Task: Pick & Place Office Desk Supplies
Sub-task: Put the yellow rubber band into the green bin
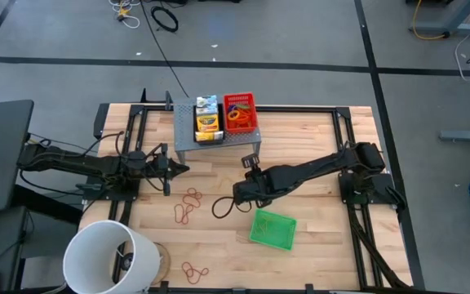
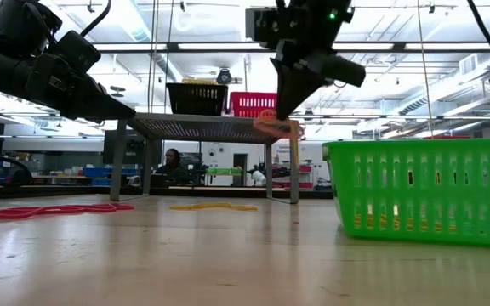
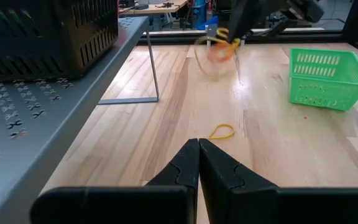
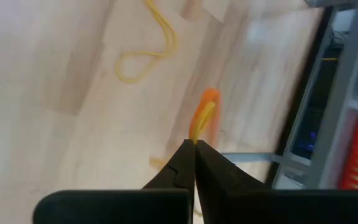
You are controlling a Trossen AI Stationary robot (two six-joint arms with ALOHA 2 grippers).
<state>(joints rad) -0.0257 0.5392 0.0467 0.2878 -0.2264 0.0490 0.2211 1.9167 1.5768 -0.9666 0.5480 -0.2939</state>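
Above the desk (image 1: pixel 317 163), beside the green tray (image 1: pixel 272 229), the right gripper (image 4: pixel 194 144) pinches a rubber band (image 4: pixel 204 115) in its jaws. Left gripper (image 3: pixel 198 144) jaws pressed together, empty.

Overhead looks straight down; low view skims level; both share the green tray (image 1: pixel 272 229)

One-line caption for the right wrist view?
Right gripper shut on an orange rubber band, lifted above the wooden table; another band lies below.

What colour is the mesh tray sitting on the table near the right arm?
Green mesh tray, clearest in the left wrist view.
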